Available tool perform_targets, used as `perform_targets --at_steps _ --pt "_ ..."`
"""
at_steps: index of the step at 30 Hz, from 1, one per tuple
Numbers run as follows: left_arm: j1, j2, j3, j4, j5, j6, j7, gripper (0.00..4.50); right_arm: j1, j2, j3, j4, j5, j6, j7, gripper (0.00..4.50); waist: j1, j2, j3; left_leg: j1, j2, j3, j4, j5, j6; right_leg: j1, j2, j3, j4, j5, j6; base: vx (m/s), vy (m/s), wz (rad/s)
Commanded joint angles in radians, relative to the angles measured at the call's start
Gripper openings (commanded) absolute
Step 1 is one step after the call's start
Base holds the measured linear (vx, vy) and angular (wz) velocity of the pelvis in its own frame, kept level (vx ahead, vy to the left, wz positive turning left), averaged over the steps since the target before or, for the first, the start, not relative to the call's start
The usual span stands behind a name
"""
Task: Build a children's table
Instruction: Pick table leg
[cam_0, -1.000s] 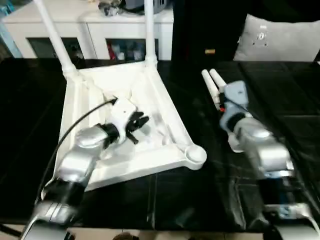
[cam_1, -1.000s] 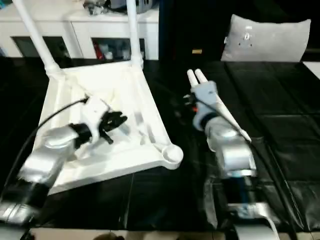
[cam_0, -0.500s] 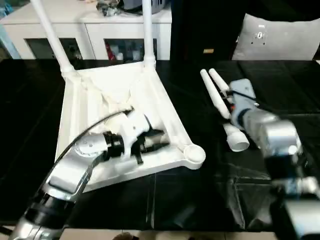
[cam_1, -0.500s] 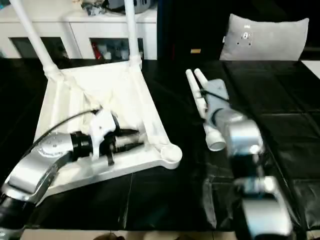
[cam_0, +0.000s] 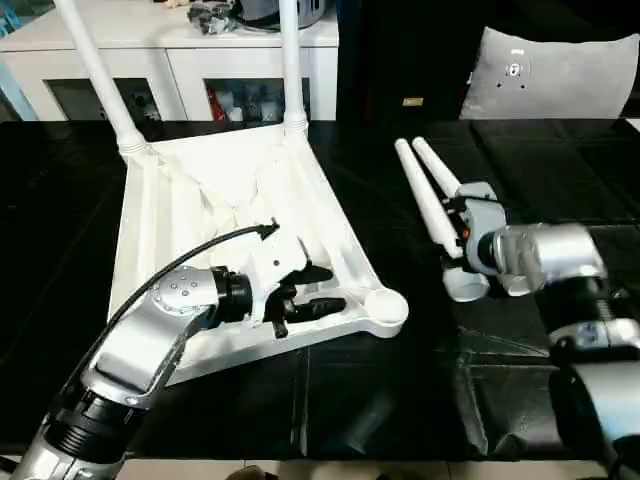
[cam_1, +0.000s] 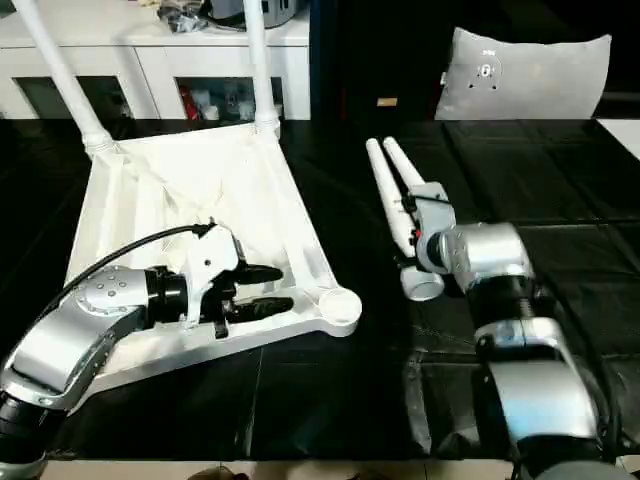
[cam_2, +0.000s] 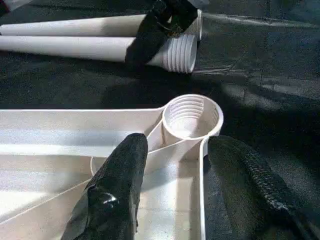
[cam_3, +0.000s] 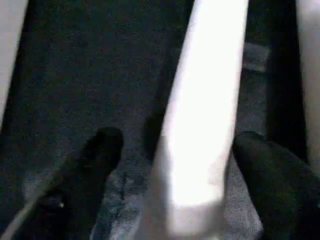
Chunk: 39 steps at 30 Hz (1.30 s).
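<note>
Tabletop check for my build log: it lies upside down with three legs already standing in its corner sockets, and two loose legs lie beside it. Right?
Not quite. The tabletop carries two standing legs, not three, as the left eye view shows. The near corner socket is empty. Two loose legs do lie beside it.

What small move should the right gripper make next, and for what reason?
Probably it should close on the loose leg. In the right wrist view the right gripper has its jaws open with one finger on each side of that leg, not yet pressing it. The tabletop has an empty threaded corner socket nearby, so the leg must be gripped before it can be lifted there.
</note>
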Motion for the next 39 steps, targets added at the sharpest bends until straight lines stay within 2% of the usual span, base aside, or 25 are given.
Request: perform_targets --at_steps 1,2,3,5,6,7,9,10,11,14,17,20,23,27,29,31,32,33,34,35,37,38,39 --pt "-0.005 0.010 -0.007 -0.017 -0.005 0.008 0.001 2.37 -0.024 -0.014 0.015 0.042 0.008 -0.002 0.022 3.71 0.004 -0.005 -0.074 0.014 0.036 -0.009 -0.064 -0.210 -0.011 0.058 -0.046 0.038 -0.065 -0.219 -0.235 0.000 0.000 0.00" --pt "-0.006 0.010 -0.008 -0.015 -0.005 0.009 -0.001 2.37 -0.033 -0.014 0.011 0.063 0.012 -0.007 0.027 3.66 0.006 -0.005 -0.073 0.014 0.036 -0.009 -0.064 -0.206 -0.009 0.059 -0.046 0.038 -0.065 -0.212 -0.237 0.000 0.000 0.00" --pt "-0.009 0.011 -0.009 -0.013 -0.005 0.009 -0.003 2.37 -0.043 -0.014 0.003 0.092 0.014 -0.020 0.028 3.66 0.005 0.000 -0.075 0.015 0.037 -0.009 -0.062 -0.207 -0.011 0.057 -0.046 0.038 -0.064 -0.205 -0.241 0.000 0.000 0.00" --pt "-0.014 0.011 -0.012 -0.007 -0.002 0.009 -0.007 2.37 -0.060 -0.013 -0.004 0.146 0.008 -0.047 0.029 3.44 0.005 -0.001 -0.074 0.014 0.037 -0.009 -0.062 -0.211 -0.012 0.058 -0.046 0.037 -0.063 -0.199 -0.248 0.000 0.000 0.00" --pt "-0.015 0.011 -0.012 -0.006 -0.002 0.009 -0.007 2.37 -0.061 -0.013 -0.004 0.150 0.007 -0.049 0.028 3.33 0.007 0.007 -0.074 0.015 0.037 -0.010 -0.062 -0.218 -0.013 0.057 -0.046 0.036 -0.063 -0.202 -0.249 0.000 0.000 0.00" --pt "-0.018 0.011 -0.014 -0.004 -0.001 0.009 -0.009 2.37 -0.068 -0.012 -0.004 0.170 0.001 -0.062 0.026 3.20 0.005 0.002 -0.073 0.014 0.037 -0.009 -0.063 -0.223 -0.012 0.059 -0.044 0.036 -0.064 -0.202 -0.248 0.000 0.000 0.00" --pt "-0.023 0.010 -0.016 0.000 0.000 0.008 -0.011 2.37 -0.077 -0.010 -0.004 0.199 -0.006 -0.080 0.023 3.05 0.004 0.002 -0.074 0.014 0.037 -0.010 -0.063 -0.233 -0.014 0.058 -0.045 0.035 -0.064 -0.213 -0.249 0.000 0.000 0.00" --pt "-0.028 0.009 -0.018 0.003 0.001 0.008 -0.013 2.37 -0.090 -0.007 -0.005 0.229 -0.010 -0.094 0.023 3.05 0.006 0.007 -0.074 0.015 0.037 -0.010 -0.062 -0.235 -0.015 0.058 -0.046 0.035 -0.064 -0.215 -0.250 0.000 0.000 0.00" --pt "-0.031 0.008 -0.019 0.005 0.001 0.008 -0.014 2.37 -0.098 -0.005 -0.004 0.247 -0.012 -0.102 0.025 2.84 0.004 0.005 -0.074 0.016 0.037 -0.010 -0.062 -0.243 -0.016 0.057 -0.045 0.035 -0.064 -0.218 -0.253 0.000 0.000 0.00" --pt "-0.040 0.009 -0.022 0.008 0.000 0.012 -0.014 2.37 -0.124 -0.003 -0.001 0.302 -0.016 -0.129 0.035 2.68 0.006 0.003 -0.073 0.016 0.038 -0.010 -0.062 -0.252 -0.015 0.057 -0.046 0.035 -0.065 -0.229 -0.254 0.000 0.000 0.00" --pt "-0.039 0.010 -0.022 0.007 -0.004 0.019 -0.016 2.37 -0.135 -0.006 -0.003 0.324 -0.017 -0.142 0.040 2.39 0.005 0.007 -0.073 0.014 0.038 -0.010 -0.062 -0.252 -0.014 0.057 -0.046 0.034 -0.062 -0.222 -0.256 0.000 0.000 0.00" --pt "-0.038 0.009 -0.022 0.009 -0.007 0.027 -0.016 2.37 -0.142 -0.009 -0.005 0.336 -0.017 -0.151 0.047 2.18 0.005 0.006 -0.074 0.013 0.038 -0.010 -0.061 -0.240 -0.010 0.058 -0.044 0.034 -0.061 -0.206 -0.260 0.000 0.000 0.00" --pt "-0.037 0.003 -0.021 0.021 -0.003 0.032 -0.005 2.37 -0.147 -0.012 -0.026 0.346 -0.003 -0.166 0.043 2.02 0.006 0.009 -0.074 0.015 0.038 -0.010 -0.060 -0.246 -0.008 0.057 -0.044 0.033 -0.061 -0.200 -0.263 0.000 0.000 0.00" --pt "-0.029 -0.016 -0.003 0.042 -0.005 0.031 0.030 2.37 -0.130 -0.007 -0.069 0.316 0.026 -0.189 0.008 1.95 0.005 0.005 -0.075 0.013 0.037 -0.010 -0.060 -0.240 -0.007 0.059 -0.044 0.033 -0.061 -0.200 -0.261 0.000 0.000 0.00" --pt "-0.028 -0.048 0.026 0.067 -0.003 0.009 0.076 2.37 -0.109 0.006 -0.109 0.263 0.062 -0.208 -0.004 1.93 0.005 0.004 -0.074 0.012 0.036 -0.008 -0.060 -0.236 0.000 0.060 -0.045 0.034 -0.066 -0.203 -0.252 0.000 0.000 0.00" --pt "-0.039 -0.109 0.076 0.112 0.003 -0.018 0.172 2.37 -0.069 0.037 -0.187 0.171 0.132 -0.285 -0.009 1.93 0.005 0.008 -0.078 0.012 0.037 -0.010 -0.058 -0.220 0.005 0.061 -0.047 0.034 -0.062 -0.180 -0.246 0.000 0.000 0.00" --pt "-0.059 -0.162 0.120 0.153 0.000 -0.019 0.254 2.37 -0.029 0.065 -0.243 0.090 0.191 -0.343 0.008 1.93 0.003 0.004 -0.079 0.010 0.035 -0.007 -0.057 -0.215 0.014 0.063 -0.045 0.035 -0.065 -0.162 -0.238 0.000 0.000 0.00" --pt "-0.073 -0.189 0.146 0.173 -0.012 -0.014 0.289 2.37 -0.005 0.082 -0.267 0.042 0.219 -0.363 0.017 1.93 0.004 0.003 -0.081 0.010 0.035 -0.008 -0.058 -0.204 0.025 0.065 -0.046 0.035 -0.066 -0.151 -0.237 0.000 0.000 0.00" --pt "-0.088 -0.220 0.180 0.185 -0.050 0.006 0.305 2.65 0.026 0.099 -0.281 -0.018 0.242 -0.373 0.031 1.93 0.005 0.006 -0.083 0.012 0.034 -0.009 -0.057 -0.195 0.029 0.064 -0.044 0.033 -0.064 -0.145 -0.236 0.000 0.000 0.00" --pt "-0.102 -0.248 0.210 0.187 -0.089 0.016 0.315 2.72 0.052 0.116 -0.301 -0.075 0.278 -0.357 0.054 1.93 0.007 0.002 -0.082 0.011 0.032 -0.006 -0.056 -0.180 0.041 0.067 -0.043 0.034 -0.066 -0.133 -0.238 0.000 0.000 0.00" --pt "-0.126 -0.297 0.257 0.173 -0.175 0.028 0.308 2.72 0.123 0.153 -0.338 -0.210 0.377 -0.325 0.151 1.93 0.013 0.001 -0.083 0.010 0.036 -0.009 -0.058 -0.163 0.056 0.066 -0.045 0.032 -0.065 -0.127 -0.251 0.000 0.000 0.00" --pt "-0.126 -0.298 0.258 0.172 -0.177 0.028 0.307 2.77 0.125 0.154 -0.338 -0.213 0.380 -0.325 0.154 1.93 0.020 -0.003 -0.084 0.010 0.037 -0.009 -0.057 -0.159 0.067 0.068 -0.047 0.032 -0.064 -0.127 -0.254 0.000 0.000 0.00" --pt "-0.133 -0.313 0.270 0.163 -0.205 0.029 0.300 2.91 0.158 0.165 -0.339 -0.264 0.417 -0.318 0.203 1.92 0.022 -0.002 -0.083 0.009 0.038 -0.009 -0.057 -0.154 0.076 0.066 -0.046 0.032 -0.064 -0.131 -0.254 0.000 0.000 0.00"
